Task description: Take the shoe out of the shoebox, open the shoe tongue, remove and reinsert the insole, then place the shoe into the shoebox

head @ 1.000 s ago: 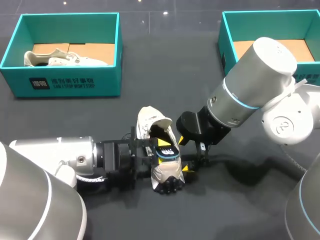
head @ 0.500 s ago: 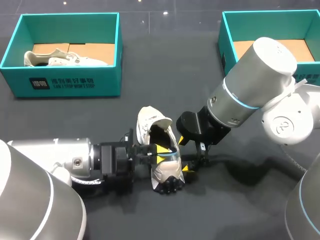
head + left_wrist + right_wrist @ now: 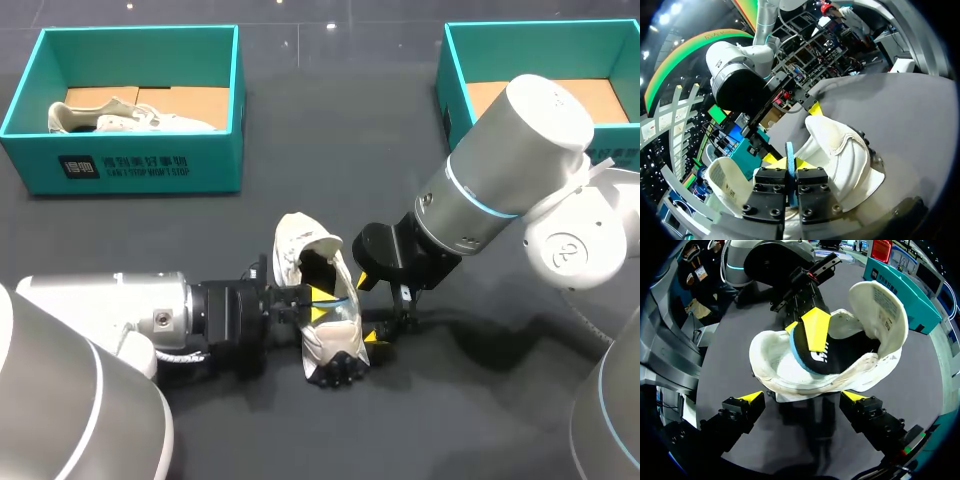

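A white shoe (image 3: 330, 345) lies on the dark table at the middle, its tongue (image 3: 298, 240) folded back. My left gripper (image 3: 322, 300) reaches into the shoe's opening from the left and is shut on the blue-edged black insole (image 3: 789, 150), which stands on edge between its fingers. From my right wrist the insole (image 3: 825, 357) shows inside the shoe (image 3: 785, 375) with a yellow fingertip (image 3: 816, 327) of the left gripper pressed on it. My right gripper (image 3: 370, 310) stands open beside the shoe's right side; its fingers (image 3: 752, 397) are both beside the shoe's middle.
A teal shoebox (image 3: 130, 170) at the back left holds a second white shoe (image 3: 120, 115). Another teal shoebox (image 3: 455, 90) stands at the back right, partly hidden by my right arm. Dark table lies bare between the boxes.
My left gripper has closed on the insole's edge, and the insole now sits lower in the shoe. The right arm has not moved.
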Robot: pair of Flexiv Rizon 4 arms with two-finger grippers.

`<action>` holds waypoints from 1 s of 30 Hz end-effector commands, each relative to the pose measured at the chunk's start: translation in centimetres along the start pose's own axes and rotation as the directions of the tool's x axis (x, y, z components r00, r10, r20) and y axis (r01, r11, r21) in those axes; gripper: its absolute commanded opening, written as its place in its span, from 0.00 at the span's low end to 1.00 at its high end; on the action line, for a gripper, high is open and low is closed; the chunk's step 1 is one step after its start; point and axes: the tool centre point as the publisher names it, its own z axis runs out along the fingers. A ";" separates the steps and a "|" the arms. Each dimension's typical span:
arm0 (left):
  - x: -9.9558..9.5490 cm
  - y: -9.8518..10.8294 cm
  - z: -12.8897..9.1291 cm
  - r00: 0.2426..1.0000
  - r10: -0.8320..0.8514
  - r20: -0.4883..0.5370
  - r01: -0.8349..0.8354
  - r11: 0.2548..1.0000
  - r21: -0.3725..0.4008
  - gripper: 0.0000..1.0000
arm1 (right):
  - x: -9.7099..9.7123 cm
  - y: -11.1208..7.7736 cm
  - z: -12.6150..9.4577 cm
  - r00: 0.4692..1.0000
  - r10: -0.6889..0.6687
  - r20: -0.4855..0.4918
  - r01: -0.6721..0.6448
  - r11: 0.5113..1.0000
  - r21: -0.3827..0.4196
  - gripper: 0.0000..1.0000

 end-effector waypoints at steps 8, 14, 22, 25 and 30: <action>-0.3 -1.8 -1.0 1.000 -0.029 0.005 0.029 0.999 0.040 0.36 | 0.1 0.0 0.1 1.000 0.001 0.003 -0.001 1.000 0.002 1.00; -0.5 -3.3 -1.2 1.000 -0.025 0.000 0.025 0.997 0.075 0.30 | 0.1 0.0 0.1 1.000 0.001 0.003 -0.001 1.000 0.002 1.00; -0.3 -3.6 -0.3 0.999 -0.012 -0.030 0.015 0.997 0.071 0.14 | 0.1 0.0 0.1 1.000 0.001 0.003 -0.001 1.000 0.002 1.00; -0.1 -3.2 0.2 0.999 -0.008 -0.047 0.011 0.998 0.055 0.00 | 0.1 0.0 0.1 1.000 0.001 0.003 -0.001 1.000 0.002 1.00; 0.5 -1.7 0.9 0.997 -0.002 -0.074 0.004 1.000 0.024 0.00 | 0.1 0.0 0.1 1.000 0.001 0.003 -0.001 1.000 0.002 1.00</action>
